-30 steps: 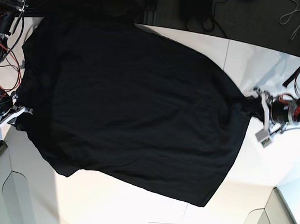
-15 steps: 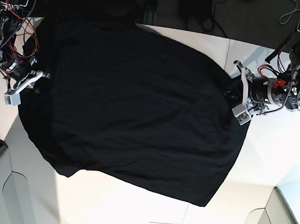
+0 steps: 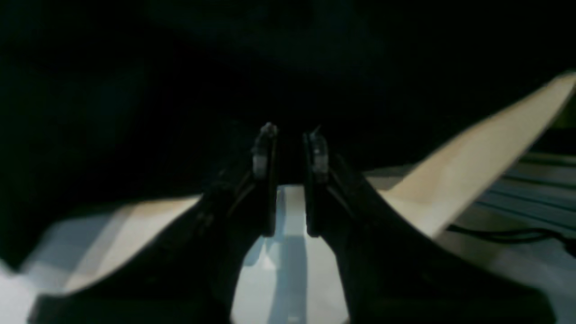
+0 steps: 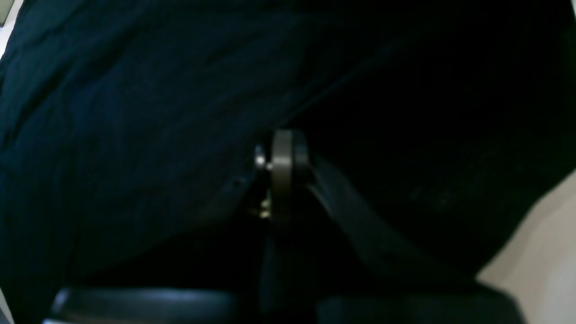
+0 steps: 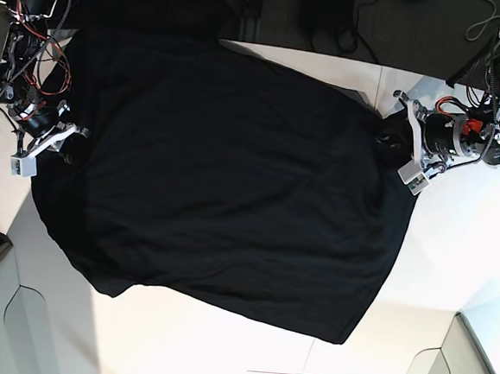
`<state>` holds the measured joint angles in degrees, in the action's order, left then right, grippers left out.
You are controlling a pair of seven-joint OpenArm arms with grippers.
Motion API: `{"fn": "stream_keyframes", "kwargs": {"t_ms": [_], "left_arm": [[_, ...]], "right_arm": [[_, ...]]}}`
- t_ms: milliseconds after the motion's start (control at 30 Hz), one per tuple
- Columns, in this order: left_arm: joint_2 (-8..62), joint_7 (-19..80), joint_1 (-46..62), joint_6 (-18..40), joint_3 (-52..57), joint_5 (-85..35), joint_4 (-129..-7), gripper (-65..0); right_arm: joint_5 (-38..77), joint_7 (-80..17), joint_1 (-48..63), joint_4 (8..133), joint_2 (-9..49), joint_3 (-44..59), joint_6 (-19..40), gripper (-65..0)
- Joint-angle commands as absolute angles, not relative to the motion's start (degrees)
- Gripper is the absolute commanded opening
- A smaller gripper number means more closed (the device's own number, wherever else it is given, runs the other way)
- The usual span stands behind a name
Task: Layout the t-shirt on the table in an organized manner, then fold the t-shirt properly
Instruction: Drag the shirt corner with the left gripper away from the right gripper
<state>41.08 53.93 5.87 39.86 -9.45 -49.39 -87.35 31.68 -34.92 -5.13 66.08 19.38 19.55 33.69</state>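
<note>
t-shirt (image 5: 225, 176) lies spread plain black side up over most of the table (image 5: 452, 255); far edge hangs past the table's back edge into the dark, so collar and far hem can't be made out. Left gripper (image 5: 390, 144) sits at the shirt's edge on the base view's right. Its wrist view shows the fingers (image 3: 265, 148) narrow with a slim gap between them, tips pointing into black cloth. The gap at the tips is too dark to tell whether fabric is pinched there; lower down, white table shows through between the fingers. Right gripper (image 5: 70, 145) is at the opposite edge, base view's left. In its wrist view the fingers (image 4: 282, 166) are pressed together with cloth all around and behind them; whether any fabric is caught between them, can't tell. Both wrist views are blurred and mostly black, so folds and seams are barely readable. No graphic or print visible anywhere. Table bare and white along the near side.
</note>
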Motion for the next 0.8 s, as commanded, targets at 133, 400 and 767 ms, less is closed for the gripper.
{"fn": "stream_keyframes", "kwargs": {"t_ms": [133, 400, 767], "left_arm": [[45.1, 60.4, 5.9, 40.0, -9.3, -54.0, -89.3, -51.9], [49.0, 61.3, 8.3, 40.0, -9.3, -58.1, -89.3, -51.9], [49.0, 52.7, 2.9, 40.0, -0.7, -57.5, -92.0, -51.9]], "right_arm": [[27.9, -37.4, -5.1, 65.7, 21.8, 19.6, 31.9, -65.0], [28.1, -36.8, -5.6, 65.7, 22.2, 19.6, 31.9, -65.0], [26.9, -36.6, -13.7, 65.8, 22.2, 19.6, 31.9, -65.0]]}}
